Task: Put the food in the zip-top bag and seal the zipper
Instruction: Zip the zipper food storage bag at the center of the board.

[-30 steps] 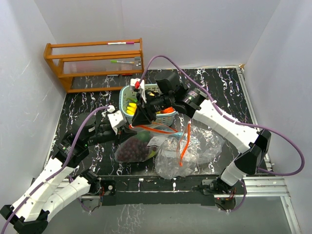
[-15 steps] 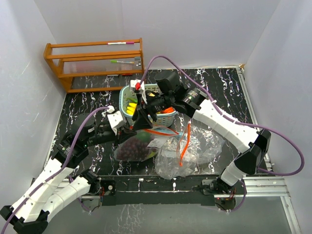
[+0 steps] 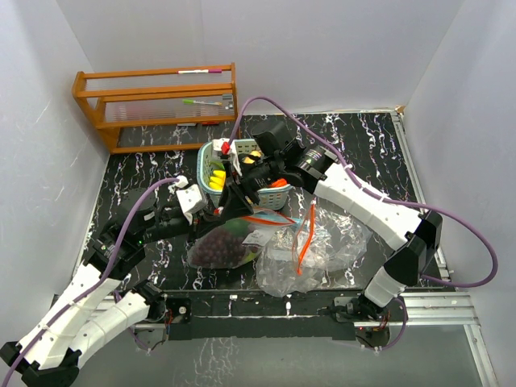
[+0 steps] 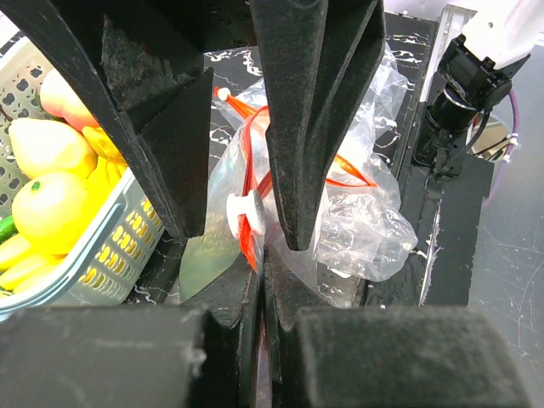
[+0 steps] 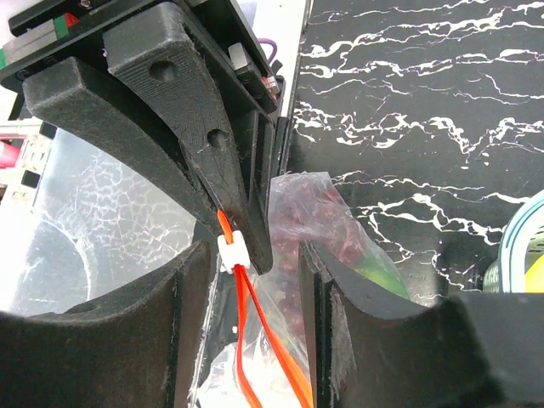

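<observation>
Now: zipper-sealing step.
Left gripper pinches zip-top bag rim beside slider; right gripper, half-open, empty, should close squarely on slider.

The black marbled table carries a wooden rack, fruit-filled basket, grape-filled zip-top bag and crumpled bags.

Left hand clamped shut; right hand spread, straddling the slider.

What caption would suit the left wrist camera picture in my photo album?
Left gripper pinches the zip-top bag at its mouth; the open right gripper straddles the white slider.
</observation>
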Action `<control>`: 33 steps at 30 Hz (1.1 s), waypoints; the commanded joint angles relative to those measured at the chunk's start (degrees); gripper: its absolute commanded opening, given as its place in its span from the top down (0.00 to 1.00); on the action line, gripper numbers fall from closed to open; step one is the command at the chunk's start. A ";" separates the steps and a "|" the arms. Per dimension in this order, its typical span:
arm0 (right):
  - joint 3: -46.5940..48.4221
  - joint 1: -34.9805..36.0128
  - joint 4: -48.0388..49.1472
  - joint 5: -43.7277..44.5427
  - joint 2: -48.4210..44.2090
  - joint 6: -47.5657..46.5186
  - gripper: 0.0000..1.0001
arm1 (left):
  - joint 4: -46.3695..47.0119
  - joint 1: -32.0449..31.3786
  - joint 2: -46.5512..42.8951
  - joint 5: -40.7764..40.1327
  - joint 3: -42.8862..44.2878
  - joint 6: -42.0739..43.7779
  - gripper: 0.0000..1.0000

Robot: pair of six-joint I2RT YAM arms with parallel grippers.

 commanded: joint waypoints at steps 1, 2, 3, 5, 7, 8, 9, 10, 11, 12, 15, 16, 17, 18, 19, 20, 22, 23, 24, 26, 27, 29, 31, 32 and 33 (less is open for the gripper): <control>1.97 -0.02 3.70 -1.89 -1.79 0.53 0.53 | 2.58 -0.06 -0.69 1.10 1.61 0.27 1.00; 1.98 -0.02 3.90 -1.89 -1.89 0.65 0.53 | 2.58 -0.07 -0.73 1.10 1.50 0.30 1.00; 1.98 -0.02 4.08 -1.97 -1.88 0.75 0.53 | 2.58 -0.05 -0.77 1.00 1.44 0.30 1.00; 1.98 -0.02 4.40 -2.03 -1.72 1.06 0.53 | 2.59 -0.04 -0.78 1.01 1.33 0.21 1.00; 2.13 -0.02 4.56 -2.30 -1.42 1.33 0.54 | 2.66 -0.04 -0.78 1.02 1.31 0.17 1.00; 2.21 -0.06 4.58 -2.59 -1.19 1.40 0.57 | 2.71 -0.04 -0.78 1.02 1.31 0.13 1.00; 2.30 -0.06 4.49 -2.73 -1.03 1.45 0.61 | 2.75 -0.08 -0.85 0.89 1.31 0.14 1.00; 2.32 -0.02 4.47 -2.74 -0.93 1.52 0.66 | 2.84 -0.05 -0.86 0.92 1.31 0.14 1.00; 2.33 -0.06 4.37 -2.67 -0.90 1.49 0.70 | 2.80 -0.09 -0.86 0.91 1.31 0.15 1.00; 2.26 -0.02 4.34 -2.61 -0.89 1.41 0.75 | 2.84 -0.05 -0.86 0.92 1.31 0.17 1.00; 2.33 -0.06 4.31 -2.54 -1.00 1.54 0.81 | 2.69 -0.04 -0.78 0.79 1.31 0.17 1.00; 2.45 -0.03 4.24 -2.60 -1.02 1.54 0.84 | 2.70 -0.04 -0.78 0.77 1.28 0.19 1.00; 2.54 -0.03 4.17 -2.70 -1.05 1.62 0.87 | 2.67 -0.04 -0.84 0.69 1.24 0.17 1.00; 2.54 -0.02 4.08 -2.67 -1.12 1.63 0.88 | 2.63 -0.04 -0.86 0.56 1.26 0.17 1.00; 2.58 -0.06 3.94 -2.45 -1.02 1.65 0.90 | 2.71 -0.05 -0.98 0.43 1.22 0.19 1.00; 2.59 -0.02 3.70 -2.02 -1.06 1.63 0.91 | 2.75 -0.05 -1.02 0.14 1.28 0.17 1.00; 2.40 -0.02 3.03 -1.22 -1.10 1.63 0.92 | 2.64 -0.04 -1.19 -0.78 1.50 0.11 1.00; 2.23 -0.02 2.63 -1.07 -1.10 1.44 0.92 | 2.48 -0.06 -1.29 -1.67 1.76 0.22 1.00; 1.95 -0.02 2.38 -0.87 -1.21 1.25 0.92 | 2.23 -0.06 -1.42 -2.68 2.01 0.38 1.00; 1.24 0.03 2.05 -0.83 -1.47 1.03 0.92 | 1.61 -0.06 -1.94 -4.55 2.47 0.98 1.00; 0.77 -0.06 2.04 -0.70 -1.68 1.02 0.92 | 1.13 -0.06 -2.14 -5.35 2.64 1.28 1.00; -0.08 -0.01 1.93 -0.27 -2.09 0.78 0.92 | 0.34 -0.07 -2.47 -6.95 3.03 1.71 1.00; -0.78 -0.02 1.53 0.37 -2.46 0.56 0.92 | -0.16 -0.05 -2.69 -7.80 3.26 1.91 1.00; -1.19 -0.03 1.32 0.58 -2.67 0.39 0.92 | -0.30 -0.04 -2.90 -8.19 3.27 2.00 1.00; -1.61 -0.05 1.07 0.69 -2.79 0.20 0.92 | -0.39 -0.04 -3.03 -8.47 3.33 2.01 1.00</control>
